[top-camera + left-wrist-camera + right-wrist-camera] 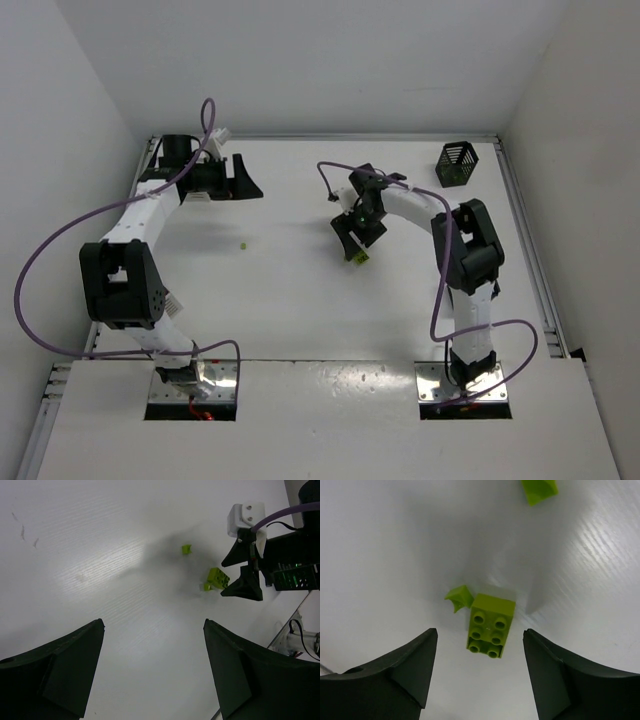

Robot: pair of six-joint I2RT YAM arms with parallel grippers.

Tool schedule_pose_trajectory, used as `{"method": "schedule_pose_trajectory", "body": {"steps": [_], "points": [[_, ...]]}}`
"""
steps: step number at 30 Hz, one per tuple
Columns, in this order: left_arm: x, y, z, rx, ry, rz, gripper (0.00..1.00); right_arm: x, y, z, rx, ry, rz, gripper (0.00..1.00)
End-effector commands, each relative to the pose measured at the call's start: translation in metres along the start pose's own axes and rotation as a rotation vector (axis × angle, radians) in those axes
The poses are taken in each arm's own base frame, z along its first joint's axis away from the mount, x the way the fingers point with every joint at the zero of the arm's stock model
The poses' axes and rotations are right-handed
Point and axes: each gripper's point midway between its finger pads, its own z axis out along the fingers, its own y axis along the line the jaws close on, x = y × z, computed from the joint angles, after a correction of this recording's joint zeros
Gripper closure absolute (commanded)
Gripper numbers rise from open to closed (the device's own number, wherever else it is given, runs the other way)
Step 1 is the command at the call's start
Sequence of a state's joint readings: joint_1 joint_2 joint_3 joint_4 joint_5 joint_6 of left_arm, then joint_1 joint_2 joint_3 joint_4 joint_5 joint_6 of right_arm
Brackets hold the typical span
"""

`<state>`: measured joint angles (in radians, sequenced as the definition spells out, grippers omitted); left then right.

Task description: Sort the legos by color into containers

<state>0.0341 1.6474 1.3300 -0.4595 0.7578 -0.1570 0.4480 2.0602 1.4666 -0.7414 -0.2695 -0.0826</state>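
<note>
Right wrist view — a yellow-green brick [491, 625] lies mid-desk [380, 540] between the right jaws, released and apart from it; left jaws released too. Probably light, stiff, slippery — pinch its long sides.

Below me spreads a white table [290, 300], faintly wood-grained (a few small scuffs [22, 530] mark it). White walls [320, 60] enclose it, a metal rail [530, 250] lines its right edge, and a raised white panel [320, 420] spans the near side.
</note>
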Motion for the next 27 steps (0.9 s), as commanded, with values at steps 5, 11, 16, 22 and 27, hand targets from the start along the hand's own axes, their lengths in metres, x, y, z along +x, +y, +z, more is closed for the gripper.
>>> {"method": "schedule_pose_trajectory", "body": {"steps": [5,11,16,22,27], "points": [[-0.013,-0.007,-0.017,-0.003,-0.057,0.056,0.13,0.006,-0.031,0.008,0.172,0.024,0.027,0.42],[-0.011,-0.005,-0.015,-0.004,-0.05,0.05,0.13,0.012,-0.04,0.012,0.213,0.047,0.011,0.46],[-0.013,-0.004,-0.013,-0.004,-0.05,0.041,0.13,0.014,-0.042,0.015,0.225,0.037,-0.001,0.48],[-0.018,-0.006,-0.013,0.006,-0.056,0.047,0.13,-0.005,-0.047,-0.013,0.218,-0.077,-0.066,0.65],[-0.022,-0.002,-0.013,-0.014,-0.058,0.056,0.07,-0.042,-0.068,-0.065,0.33,-0.218,-0.088,0.85]]}}
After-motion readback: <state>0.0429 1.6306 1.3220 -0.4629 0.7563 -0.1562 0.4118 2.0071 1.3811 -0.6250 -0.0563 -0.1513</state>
